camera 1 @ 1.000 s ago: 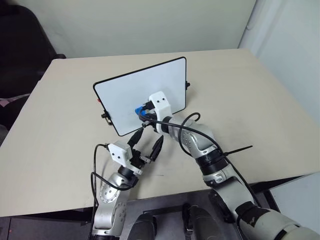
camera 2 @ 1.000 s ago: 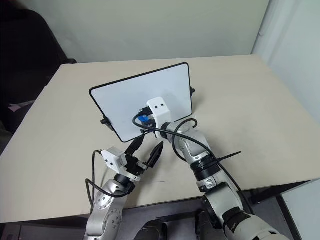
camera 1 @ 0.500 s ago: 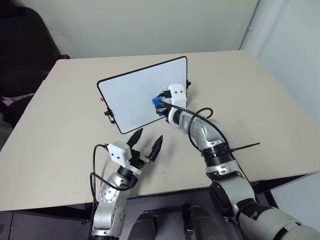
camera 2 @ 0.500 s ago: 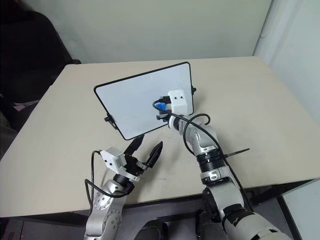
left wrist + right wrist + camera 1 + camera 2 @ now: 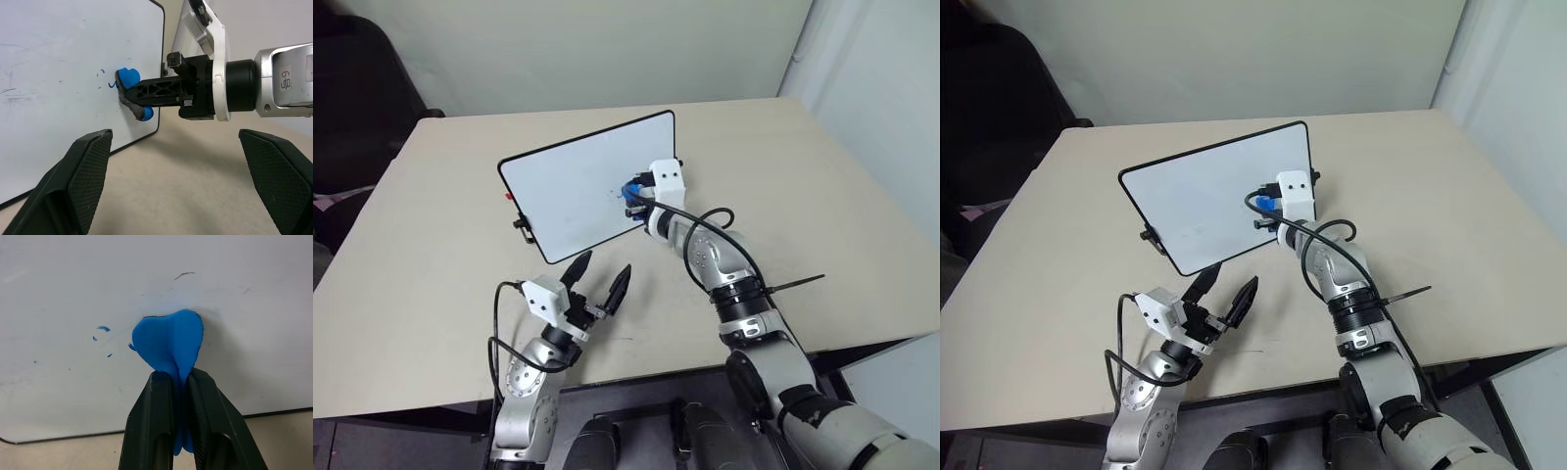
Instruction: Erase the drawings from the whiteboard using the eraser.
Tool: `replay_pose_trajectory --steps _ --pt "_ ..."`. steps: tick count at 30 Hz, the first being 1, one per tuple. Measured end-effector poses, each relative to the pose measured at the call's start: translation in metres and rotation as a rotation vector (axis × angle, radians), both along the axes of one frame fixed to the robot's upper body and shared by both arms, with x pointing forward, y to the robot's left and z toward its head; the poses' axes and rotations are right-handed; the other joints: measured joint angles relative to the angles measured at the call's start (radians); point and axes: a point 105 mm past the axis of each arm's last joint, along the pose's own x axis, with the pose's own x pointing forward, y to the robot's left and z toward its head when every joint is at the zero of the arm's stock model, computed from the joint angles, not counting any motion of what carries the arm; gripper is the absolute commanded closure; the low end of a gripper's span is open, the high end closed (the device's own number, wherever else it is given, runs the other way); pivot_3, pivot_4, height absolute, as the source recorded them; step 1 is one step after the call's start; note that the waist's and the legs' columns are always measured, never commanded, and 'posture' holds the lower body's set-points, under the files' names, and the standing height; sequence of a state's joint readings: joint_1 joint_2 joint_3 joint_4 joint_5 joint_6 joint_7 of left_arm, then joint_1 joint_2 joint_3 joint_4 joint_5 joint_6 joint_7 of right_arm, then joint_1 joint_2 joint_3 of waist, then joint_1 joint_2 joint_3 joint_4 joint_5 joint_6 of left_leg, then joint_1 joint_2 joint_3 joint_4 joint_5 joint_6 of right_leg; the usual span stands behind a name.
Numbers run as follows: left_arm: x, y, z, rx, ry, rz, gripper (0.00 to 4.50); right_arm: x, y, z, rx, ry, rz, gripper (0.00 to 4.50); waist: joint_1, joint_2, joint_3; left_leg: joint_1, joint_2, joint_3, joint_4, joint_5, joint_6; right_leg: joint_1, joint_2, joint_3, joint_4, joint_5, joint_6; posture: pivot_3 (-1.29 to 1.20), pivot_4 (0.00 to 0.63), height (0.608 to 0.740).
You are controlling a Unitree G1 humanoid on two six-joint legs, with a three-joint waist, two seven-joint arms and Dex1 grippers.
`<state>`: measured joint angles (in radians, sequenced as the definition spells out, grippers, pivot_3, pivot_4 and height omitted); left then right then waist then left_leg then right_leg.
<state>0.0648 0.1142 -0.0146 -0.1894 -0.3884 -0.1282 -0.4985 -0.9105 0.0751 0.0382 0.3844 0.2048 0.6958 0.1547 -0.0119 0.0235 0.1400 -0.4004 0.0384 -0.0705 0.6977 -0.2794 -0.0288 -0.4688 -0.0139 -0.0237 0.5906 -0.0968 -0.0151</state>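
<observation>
Right wrist view: right gripper (image 5: 177,377) clamps the eraser (image 5: 168,340) flat against the whiteboard (image 5: 58,401), beside leftover drawings (image 5: 102,329); left eye view: left gripper (image 5: 602,277) gapes wide below it.

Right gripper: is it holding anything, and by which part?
The right gripper pinches the blue eraser by its middle. The left gripper holds nothing.

Whiteboard (image 5: 568,186), black-framed, propped tilted on the table, its face toward the near side. Blue eraser (image 5: 168,340), squeezed into a fold, pressed flat against the board near its right edge. Drawings (image 5: 101,333): a few small blue flecks beside the eraser
</observation>
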Motion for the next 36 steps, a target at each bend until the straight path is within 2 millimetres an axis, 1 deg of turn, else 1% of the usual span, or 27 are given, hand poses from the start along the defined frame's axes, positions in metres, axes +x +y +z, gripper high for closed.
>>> replay_pose_trajectory --steps 5,16,18,20,25,27,30,32,36 --pt "0.000 0.000 0.000 -0.002 -0.001 0.001 0.00 -0.005 0.003 -0.014 -0.038 0.018 0.016 4.31 -0.002 0.000 0.000 0.000 0.000 0.000 0.000 -0.002 -0.002 0.000 0.000 0.000 0.000 0.000 0.000 0.00 0.150 0.737" --pt "0.002 0.000 -0.001 -0.001 0.003 0.000 0.00 -0.004 0.001 -0.012 -0.025 0.024 0.010 4.31 -0.002 0.000 0.000 0.000 0.000 -0.001 -0.001 -0.004 -0.002 -0.001 0.001 0.000 0.000 0.000 0.000 0.00 0.150 0.737" --pt "0.002 0.000 -0.001 0.000 0.004 0.000 0.00 -0.003 0.000 -0.006 -0.008 0.022 0.009 4.31 -0.002 0.000 0.000 0.000 0.000 -0.001 -0.001 -0.004 -0.002 -0.001 0.001 0.000 0.000 0.000 0.000 0.00 0.150 0.737" --pt "0.003 0.000 0.000 0.001 0.002 0.000 0.00 -0.003 0.000 0.004 0.013 0.004 0.009 4.31 -0.002 0.000 0.000 0.000 0.000 -0.001 -0.001 -0.004 -0.002 -0.001 0.001 0.000 0.000 0.000 0.000 0.00 0.150 0.737" --pt "0.003 0.000 0.001 0.001 -0.003 -0.002 0.00 -0.007 0.004 0.048 0.077 -0.104 0.034 4.31 -0.002 0.000 0.000 -0.001 0.000 -0.001 -0.002 -0.005 -0.002 -0.003 0.001 0.000 -0.001 0.000 0.000 0.00 0.150 0.737" --pt "0.003 0.000 0.001 0.001 -0.003 -0.002 0.00 -0.010 0.006 0.058 0.092 -0.134 0.045 4.31 -0.002 0.000 0.000 -0.001 0.000 -0.001 -0.004 -0.005 -0.002 -0.003 0.001 0.000 -0.002 -0.001 0.001 0.00 0.150 0.737" --pt "0.003 0.000 0.001 0.001 -0.004 -0.002 0.00 -0.011 0.008 0.055 0.085 -0.135 0.054 4.31 0.000 0.000 0.000 -0.001 0.000 -0.001 -0.004 -0.007 -0.001 -0.003 0.001 0.000 -0.002 -0.002 0.002 0.00 0.150 0.737" --pt "0.003 0.000 0.001 0.000 -0.005 -0.002 0.00 -0.012 0.010 0.048 0.071 -0.126 0.065 4.31 0.000 0.000 0.000 0.000 0.000 -0.001 -0.004 -0.008 -0.002 -0.003 0.001 0.000 -0.003 0.000 -0.001 0.00 0.150 0.737" --pt "0.003 0.000 0.001 0.000 -0.004 -0.001 0.00 -0.015 0.014 0.021 0.020 -0.077 0.081 4.31 -0.001 0.000 0.000 0.001 0.000 -0.001 -0.004 -0.008 -0.002 -0.003 0.001 0.000 -0.002 0.001 -0.002 0.00 0.150 0.737"
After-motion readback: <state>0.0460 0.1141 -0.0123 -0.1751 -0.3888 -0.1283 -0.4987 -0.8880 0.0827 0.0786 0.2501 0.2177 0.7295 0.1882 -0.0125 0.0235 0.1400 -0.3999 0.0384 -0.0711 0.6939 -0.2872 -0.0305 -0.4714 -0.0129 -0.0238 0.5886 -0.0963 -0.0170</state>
